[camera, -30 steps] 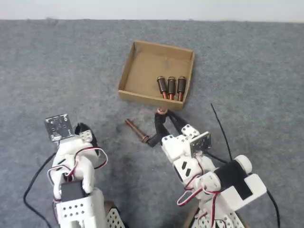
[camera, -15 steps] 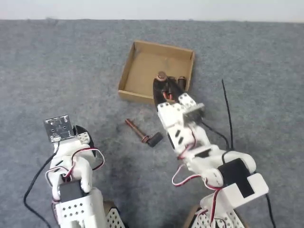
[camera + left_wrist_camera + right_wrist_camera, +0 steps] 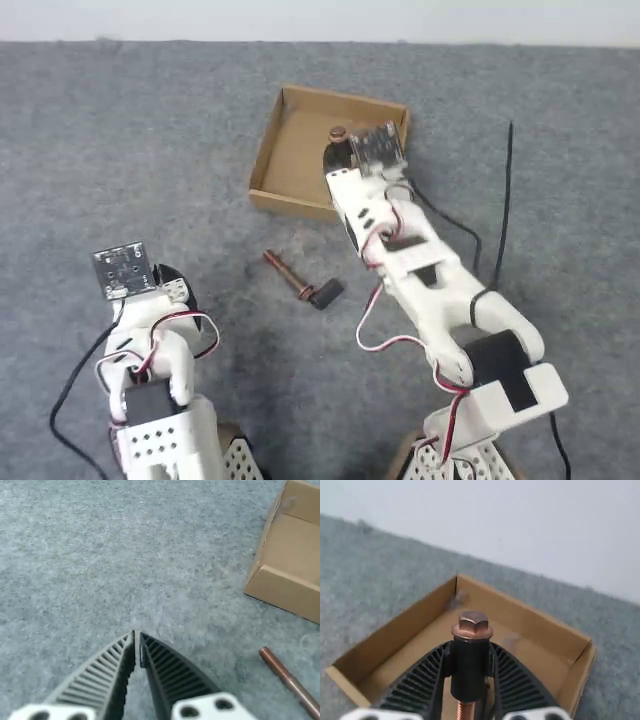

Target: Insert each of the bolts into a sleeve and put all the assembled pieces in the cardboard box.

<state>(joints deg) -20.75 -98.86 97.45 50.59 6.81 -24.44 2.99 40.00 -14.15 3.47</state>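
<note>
At the left of the high view the left arm sits low and near the front edge of the grey, felt-covered table (image 3: 120, 130). Its hand (image 3: 172, 277) is close in to its own base and holds nothing. In the left wrist view this hand (image 3: 136, 636) hangs over bare grey felt, its two ribbed fingers (image 3: 107, 667) pressed together with only a thin slit between them.

Toward the middle, a loose copper bolt (image 3: 285, 272) lies flat on the felt, slanting from upper left to lower right. Its shaft (image 3: 290, 680) also shows at the edge of the left wrist view. A short black sleeve (image 3: 327, 294) lies at the bolt's lower end, just beside or touching it; I cannot tell which. Both lie in front of the cardboard box (image 3: 265, 150), apart from its front wall (image 3: 285, 585).

Further right, the right arm stretches from its base at the front edge up to the box, so that the right hand (image 3: 338, 158) is over the box's right half. This hand (image 3: 470, 651) is pinching an assembled piece (image 3: 469, 667), a black sleeve with a copper bolt through it. The piece stands upright between the ribbed fingers, with the bolt's hexagonal head (image 3: 471, 625) on top and the shaft sticking out below. The piece (image 3: 338, 134) is above the open box (image 3: 385, 650), whose brown floor and walls lie behind it.
</note>
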